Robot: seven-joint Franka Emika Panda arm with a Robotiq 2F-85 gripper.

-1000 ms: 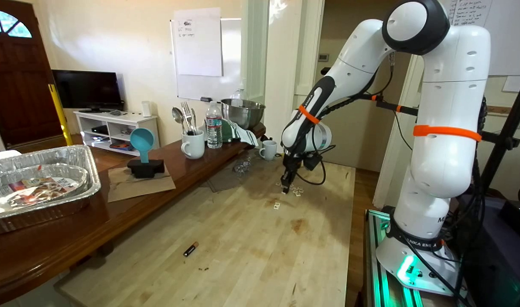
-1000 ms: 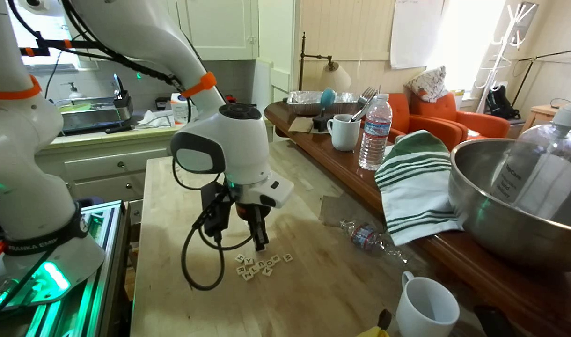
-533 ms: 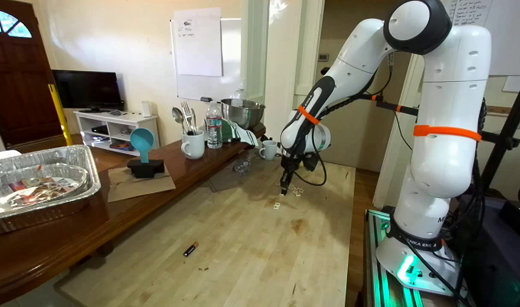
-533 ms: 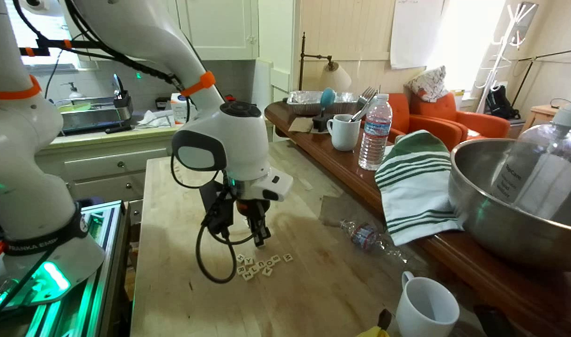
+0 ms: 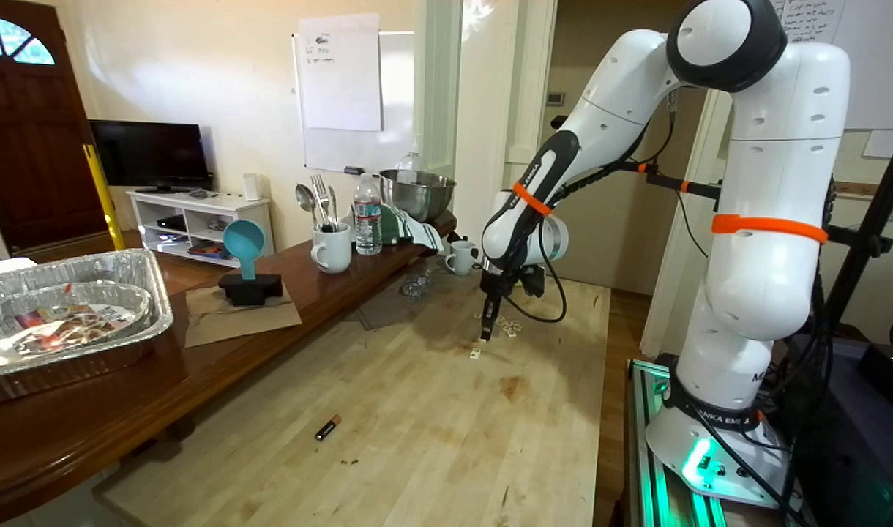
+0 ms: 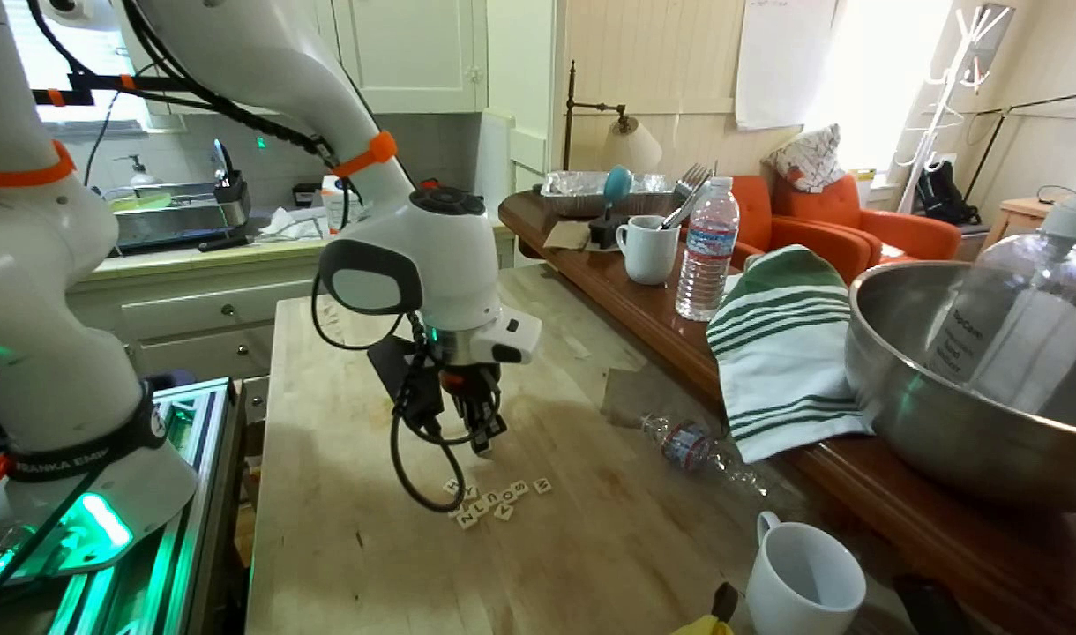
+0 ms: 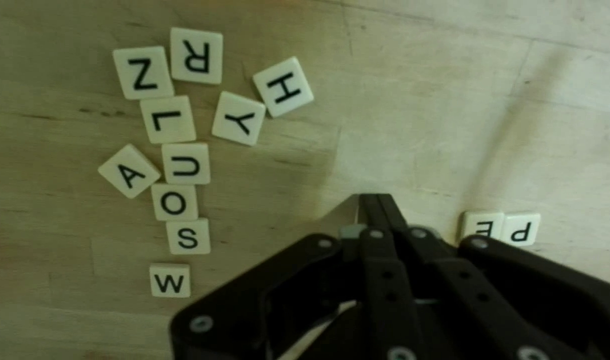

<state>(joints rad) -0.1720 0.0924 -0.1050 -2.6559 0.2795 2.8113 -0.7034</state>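
Close to the worktop (image 7: 435,130), the end effector (image 7: 377,200) is fully closed, nothing visible in its grip. In the wrist view, the E tile (image 7: 482,221) abuts the P tile (image 7: 530,231) just right of it; other lettered tiles (image 7: 202,164) lie left.

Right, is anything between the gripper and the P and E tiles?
Only a pale piece at the tip of the gripper, perhaps another tile; beyond it, nothing visible before the E tile and P tile.

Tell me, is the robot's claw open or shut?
Shut. In the wrist view, the gripper has its two fingers side by side, tips together, with no visible gap between them.
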